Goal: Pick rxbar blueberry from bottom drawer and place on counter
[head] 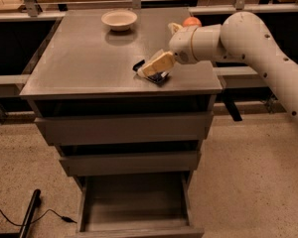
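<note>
Single view, high before the cabinet [124,130], angled down, mid-distance, claw [148,69] over counter [84,58] near front edge

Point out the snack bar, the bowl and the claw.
snack bar [160,78]: camera view, dark wrapper edge showing just below the claw.
bowl [119,26]: camera view, its front wall, at the back of the counter [79,63].
claw [149,69]: camera view, its tip, low over the counter's front, at the snack bar.

Your light is warm and dim; the flat grey-brown tabletop [84,63] sheens softly left of the tan claw [157,67] near its front edge.
</note>
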Robot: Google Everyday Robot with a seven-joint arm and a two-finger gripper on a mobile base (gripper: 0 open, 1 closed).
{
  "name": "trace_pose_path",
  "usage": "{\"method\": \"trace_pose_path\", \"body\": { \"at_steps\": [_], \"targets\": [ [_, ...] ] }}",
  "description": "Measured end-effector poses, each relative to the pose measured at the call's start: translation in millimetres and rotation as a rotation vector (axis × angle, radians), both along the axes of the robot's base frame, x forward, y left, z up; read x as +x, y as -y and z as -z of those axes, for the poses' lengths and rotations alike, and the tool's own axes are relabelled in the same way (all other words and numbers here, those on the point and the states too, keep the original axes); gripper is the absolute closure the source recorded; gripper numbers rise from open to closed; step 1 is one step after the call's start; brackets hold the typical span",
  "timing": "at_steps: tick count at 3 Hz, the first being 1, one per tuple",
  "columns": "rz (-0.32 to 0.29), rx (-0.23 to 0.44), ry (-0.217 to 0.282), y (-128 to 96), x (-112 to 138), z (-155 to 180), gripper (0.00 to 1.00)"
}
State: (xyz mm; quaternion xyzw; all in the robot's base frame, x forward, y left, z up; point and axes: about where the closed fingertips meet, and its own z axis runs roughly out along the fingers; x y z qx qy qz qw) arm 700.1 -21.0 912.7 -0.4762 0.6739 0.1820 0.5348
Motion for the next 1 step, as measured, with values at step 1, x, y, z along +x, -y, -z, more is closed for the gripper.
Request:
{"method": "trace_pose_path", "body": {
  "at_steps": [1],
  "targets": [
    [0.000, 0.000, 0.000, 0.0, 0.0, 0.0, 0.00]
  ]
}}
